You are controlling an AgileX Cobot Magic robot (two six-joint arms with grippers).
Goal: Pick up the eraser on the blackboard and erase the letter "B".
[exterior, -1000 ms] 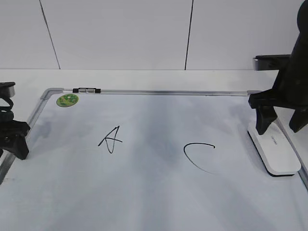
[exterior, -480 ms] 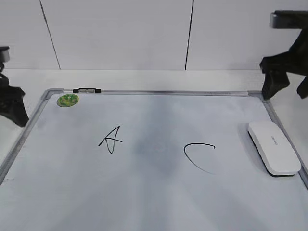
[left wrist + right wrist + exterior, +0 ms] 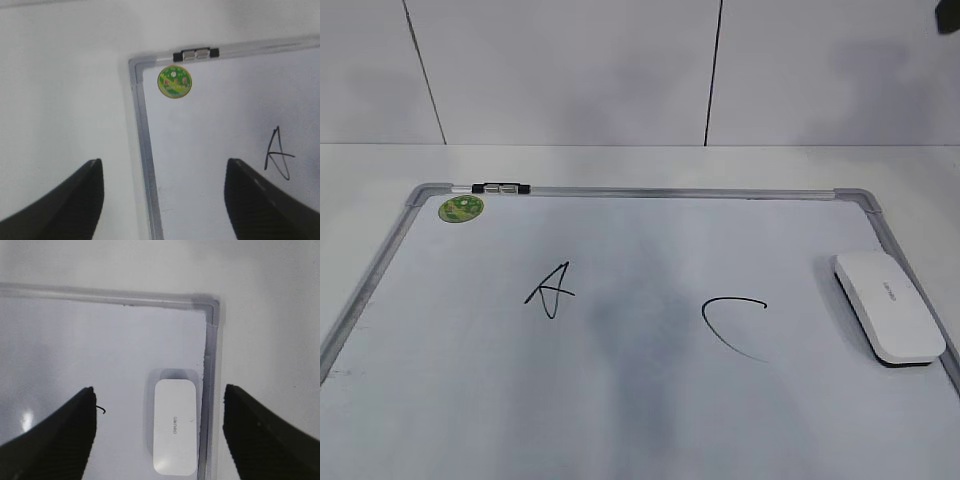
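Below the right pincer, spread apart: white plastic eraser lying free on white metal-framed blackboard | left pincer likewise apart | no "B" visible; task looks done

eraser on blackboard r edge | "a" left of "c"

Letter "A": angular black marker strokes. Letter "C": open black curve, well right of it. Black-and-clear clip: on a silver frame edge. White table. Panelled white wall behind.
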